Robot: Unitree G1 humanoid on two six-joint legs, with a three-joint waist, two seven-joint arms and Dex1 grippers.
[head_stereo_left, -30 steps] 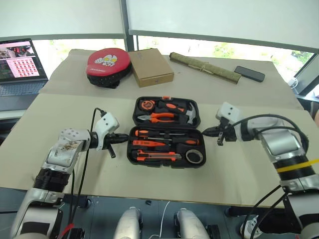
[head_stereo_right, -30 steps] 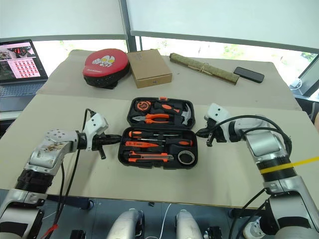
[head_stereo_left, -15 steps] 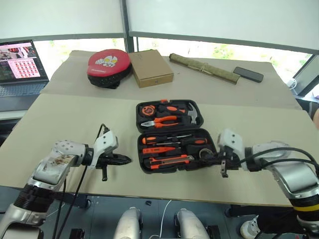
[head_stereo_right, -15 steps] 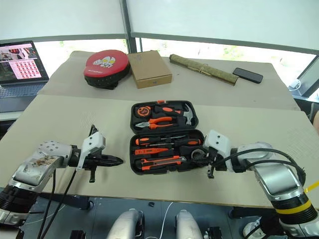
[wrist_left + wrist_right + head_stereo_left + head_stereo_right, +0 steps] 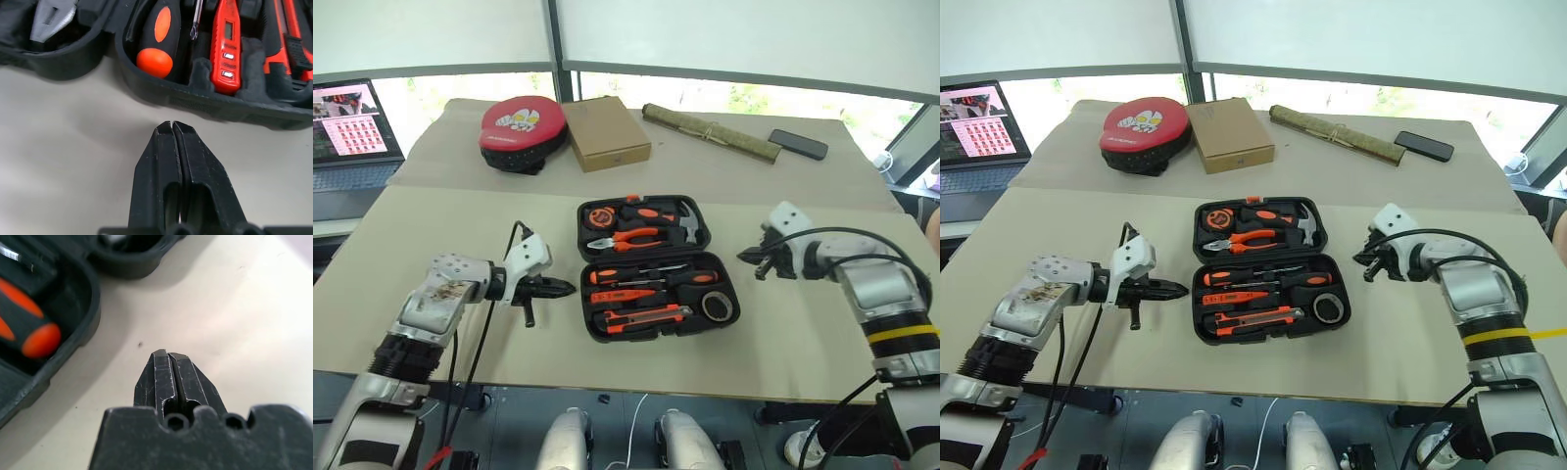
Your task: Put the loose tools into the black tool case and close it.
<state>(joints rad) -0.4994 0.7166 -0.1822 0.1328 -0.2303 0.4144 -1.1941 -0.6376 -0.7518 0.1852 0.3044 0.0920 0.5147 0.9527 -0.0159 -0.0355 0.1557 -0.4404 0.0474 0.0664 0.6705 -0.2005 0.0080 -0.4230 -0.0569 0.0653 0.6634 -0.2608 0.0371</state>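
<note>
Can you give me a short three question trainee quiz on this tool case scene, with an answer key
1. True or false: the black tool case lies open on the table.
2. How do the jaws of the left gripper and right gripper stand? A. both open B. both shut C. one of each
3. Fill in: the utility knife lies in the case half ____ the robot.

Key: 1 true. 2 B, both shut and holding nothing, one at each side of the case. 3 nearer.

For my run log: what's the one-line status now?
tool case: open, tools inside | left gripper: shut, empty, beside case | right gripper: shut, empty, beside case
</note>
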